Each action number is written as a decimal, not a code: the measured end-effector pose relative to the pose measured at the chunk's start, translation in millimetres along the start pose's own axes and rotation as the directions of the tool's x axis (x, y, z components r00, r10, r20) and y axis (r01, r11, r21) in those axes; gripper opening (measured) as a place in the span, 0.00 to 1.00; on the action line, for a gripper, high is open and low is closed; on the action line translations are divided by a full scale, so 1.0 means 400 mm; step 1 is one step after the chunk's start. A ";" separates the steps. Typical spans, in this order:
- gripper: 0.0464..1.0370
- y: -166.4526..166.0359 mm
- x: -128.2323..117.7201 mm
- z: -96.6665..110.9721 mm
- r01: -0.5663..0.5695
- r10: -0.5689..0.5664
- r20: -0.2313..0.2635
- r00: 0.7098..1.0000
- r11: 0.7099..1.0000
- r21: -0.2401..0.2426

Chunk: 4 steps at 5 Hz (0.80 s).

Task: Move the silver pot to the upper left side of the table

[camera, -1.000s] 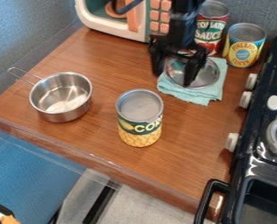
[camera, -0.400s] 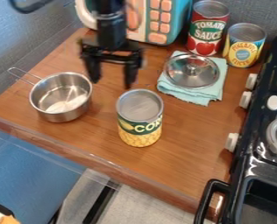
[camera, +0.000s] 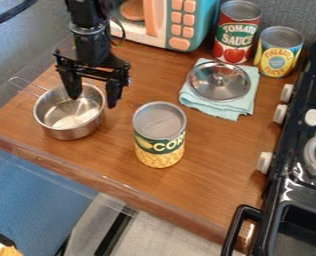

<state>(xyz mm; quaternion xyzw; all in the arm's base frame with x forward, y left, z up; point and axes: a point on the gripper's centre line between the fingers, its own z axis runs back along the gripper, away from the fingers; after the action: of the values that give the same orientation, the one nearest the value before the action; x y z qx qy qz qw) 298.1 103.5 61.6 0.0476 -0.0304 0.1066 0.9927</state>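
The black gripper [camera: 93, 100] hangs open over the back right part of the silver pot [camera: 67, 131], one finger above the pot's inside and the other by its right rim. Nothing is held between them. The pot stands upright at the left of the wooden table [camera: 214, 165], its wire handle toward the upper left. A whitish patch shows on the pot's bottom.
A corn can [camera: 159, 135] stands right of the pot. Behind are a toy microwave [camera: 187, 25], a tomato sauce can [camera: 237, 32] and a pineapple can [camera: 279, 52]. A silver lid [camera: 219, 81] lies on a teal cloth [camera: 217, 110]; a stove [camera: 301, 150] borders the right.
From above the lid, the gripper has moved left across the table to the pot. The pot, lid and cans have stayed in place.
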 end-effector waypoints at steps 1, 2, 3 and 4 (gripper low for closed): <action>0.85 -0.012 -0.001 -0.006 0.038 -0.038 0.006 0.999 0.999 0.007; 0.54 -0.019 -0.007 -0.024 0.033 -0.033 -0.008 0.999 0.999 0.006; 0.25 -0.024 -0.014 -0.031 0.024 -0.024 -0.011 1.000 1.000 -0.002; 0.07 -0.029 -0.023 -0.039 0.021 -0.021 -0.019 1.000 1.000 -0.009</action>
<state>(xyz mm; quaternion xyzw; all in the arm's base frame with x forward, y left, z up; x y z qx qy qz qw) 292.2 92.0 44.2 0.0425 -0.0211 0.0966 0.9942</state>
